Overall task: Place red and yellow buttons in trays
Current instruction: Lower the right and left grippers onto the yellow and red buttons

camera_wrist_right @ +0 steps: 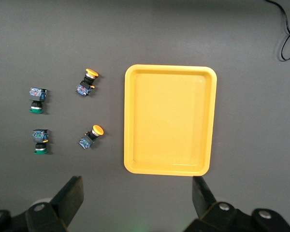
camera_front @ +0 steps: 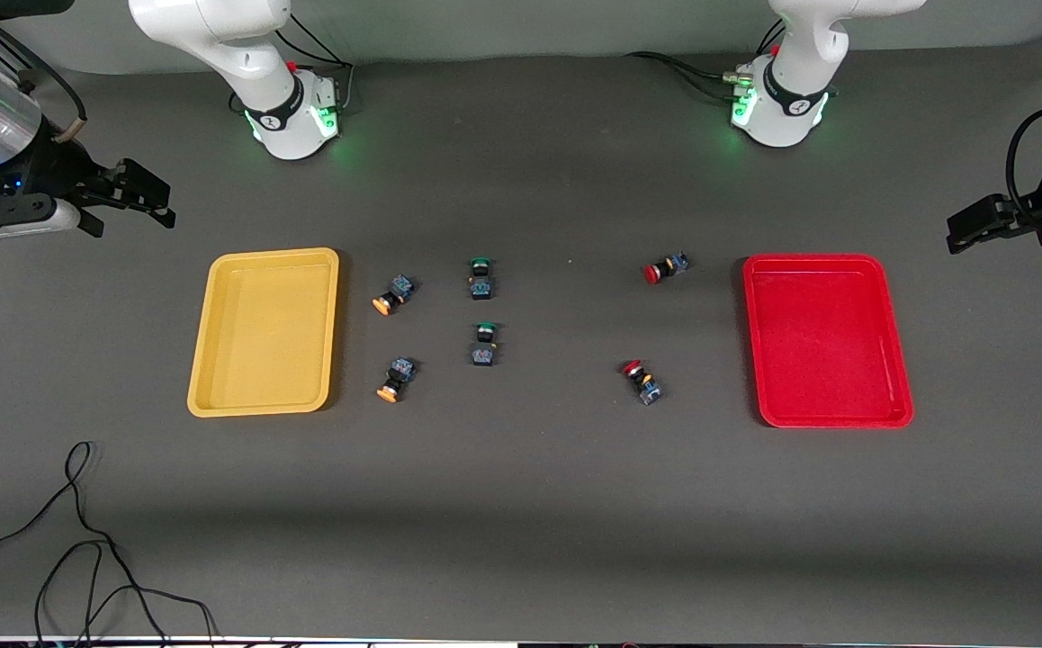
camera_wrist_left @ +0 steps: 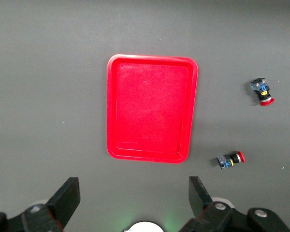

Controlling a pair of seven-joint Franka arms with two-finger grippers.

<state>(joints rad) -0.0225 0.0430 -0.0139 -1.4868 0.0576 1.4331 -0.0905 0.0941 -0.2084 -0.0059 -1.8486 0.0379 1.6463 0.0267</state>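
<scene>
The yellow tray (camera_front: 264,331) (camera_wrist_right: 170,120) lies empty toward the right arm's end, the red tray (camera_front: 827,340) (camera_wrist_left: 152,113) empty toward the left arm's end. Two yellow-capped buttons (camera_front: 393,295) (camera_front: 395,379) lie on the table beside the yellow tray. Two red-capped buttons (camera_front: 667,268) (camera_front: 642,381) lie beside the red tray. My right gripper (camera_front: 139,193) (camera_wrist_right: 137,198) is open and empty, up over the table's right-arm end. My left gripper (camera_front: 980,225) (camera_wrist_left: 134,198) is open and empty, up over the left-arm end.
Two green-capped buttons (camera_front: 481,278) (camera_front: 484,344) lie mid-table between the yellow and red ones. A black cable (camera_front: 80,540) trails near the front edge at the right arm's end. The arm bases (camera_front: 291,112) (camera_front: 782,103) stand along the table's robot side.
</scene>
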